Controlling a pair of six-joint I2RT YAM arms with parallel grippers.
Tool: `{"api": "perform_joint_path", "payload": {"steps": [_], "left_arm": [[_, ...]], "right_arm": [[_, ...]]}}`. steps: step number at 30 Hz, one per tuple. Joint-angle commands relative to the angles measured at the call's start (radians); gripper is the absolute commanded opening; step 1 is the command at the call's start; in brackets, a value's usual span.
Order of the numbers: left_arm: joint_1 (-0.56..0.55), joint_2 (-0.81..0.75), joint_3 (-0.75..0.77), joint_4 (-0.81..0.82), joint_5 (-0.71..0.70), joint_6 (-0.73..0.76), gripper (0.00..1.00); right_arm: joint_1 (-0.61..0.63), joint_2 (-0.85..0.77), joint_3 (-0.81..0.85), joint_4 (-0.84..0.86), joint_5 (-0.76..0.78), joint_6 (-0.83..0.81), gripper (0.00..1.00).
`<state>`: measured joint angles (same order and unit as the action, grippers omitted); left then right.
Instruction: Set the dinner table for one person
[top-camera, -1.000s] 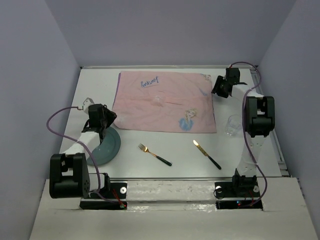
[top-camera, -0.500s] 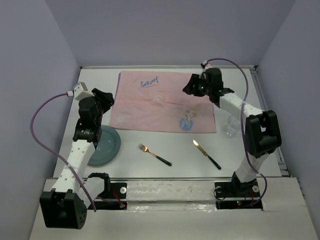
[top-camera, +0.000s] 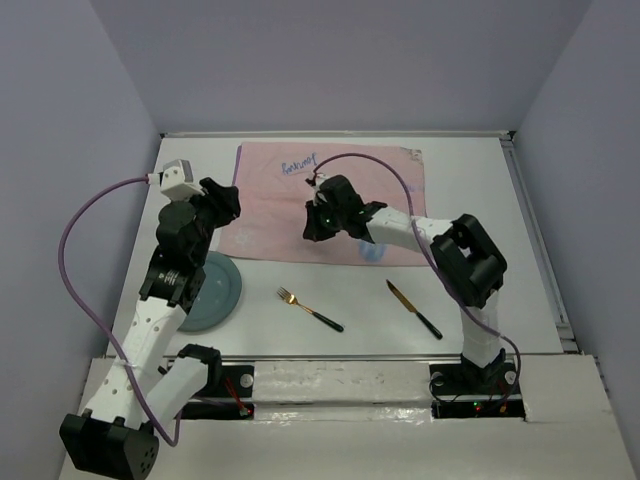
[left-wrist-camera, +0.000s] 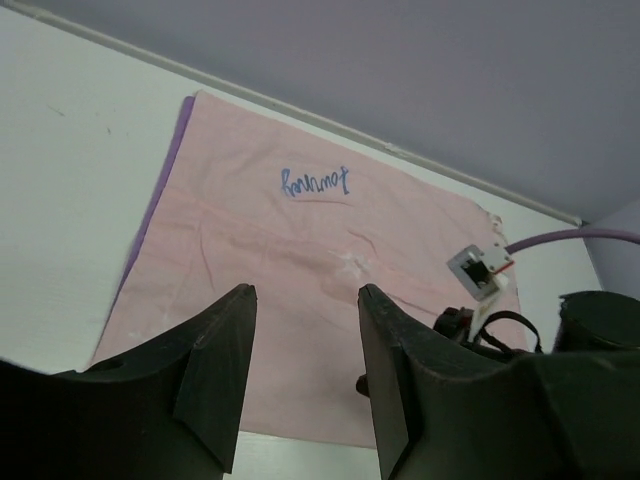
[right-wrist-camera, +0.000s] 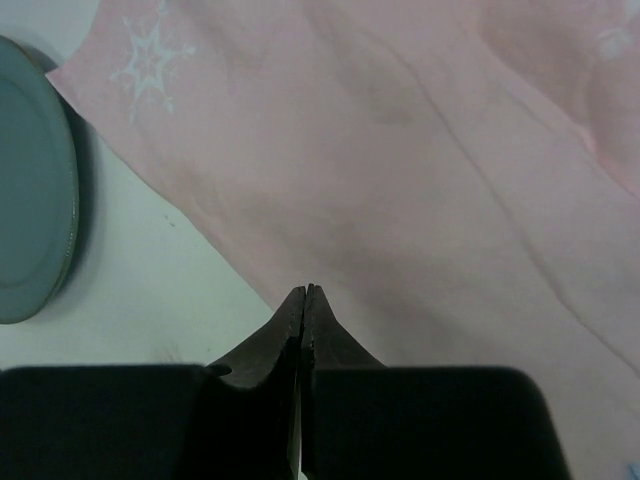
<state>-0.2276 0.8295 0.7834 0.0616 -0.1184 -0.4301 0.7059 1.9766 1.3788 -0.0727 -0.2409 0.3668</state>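
The dinner table is a large white top. A pink cloth with blue writing lies at its back middle. A teal plate sits near left; a gold fork and a gold knife, both black-handled, lie in front of the cloth. My left gripper hangs open over the cloth's left edge; in the left wrist view only cloth shows between its fingers. My right gripper is shut over the cloth's near middle, its tips pressed together above the cloth, nothing visible between them.
Purple walls close the table in at the back and both sides. The right arm stretches low across the cloth's near right part. The plate shows at the left of the right wrist view, with bare table beside it.
The right arm swung from the far right corner leftward across the cloth and its jaws went from open to shut. The left arm lifted off the plate area toward the cloth's left edge.
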Motion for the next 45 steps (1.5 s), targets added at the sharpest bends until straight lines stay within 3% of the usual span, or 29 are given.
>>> {"api": "perform_joint_path", "payload": {"steps": [1, 13, 21, 33, 34, 35, 36, 37, 45], "left_arm": [[-0.004, -0.090, 0.045, -0.009, 0.006, 0.109, 0.56], [-0.013, -0.167, -0.032, 0.017, -0.010, 0.159, 0.57], [-0.059, -0.191, -0.024, 0.003, -0.041, 0.172, 0.57], [-0.072, -0.205, -0.027, 0.000, -0.047, 0.168, 0.57], [-0.072, -0.208, -0.027, 0.000, -0.047, 0.169, 0.57], [-0.072, -0.207, -0.029, 0.000, -0.049, 0.169, 0.57], [-0.070, -0.207, -0.027, 0.000, -0.049, 0.169, 0.57], [-0.072, -0.208, -0.027, 0.000, -0.049, 0.169, 0.57], [-0.073, -0.222, -0.023, -0.006, -0.069, 0.169, 0.57]], "right_arm": [[0.089, 0.097, 0.184, -0.081, 0.081, -0.084, 0.00], [0.213, 0.387, 0.514, -0.144, 0.225, -0.094, 0.00], [0.306, 0.357, 0.402, -0.134, 0.399, -0.030, 0.00], [0.360, 0.262, 0.350, -0.121, 0.480, 0.037, 0.00], [0.360, 0.237, 0.347, -0.121, 0.489, 0.032, 0.04], [0.360, 0.223, 0.345, -0.121, 0.503, 0.017, 0.17], [0.360, 0.208, 0.344, -0.121, 0.511, 0.017, 0.17], [0.351, 0.191, 0.336, -0.124, 0.515, 0.009, 0.26], [0.293, 0.008, 0.212, -0.111, 0.401, 0.004, 0.40]]}}
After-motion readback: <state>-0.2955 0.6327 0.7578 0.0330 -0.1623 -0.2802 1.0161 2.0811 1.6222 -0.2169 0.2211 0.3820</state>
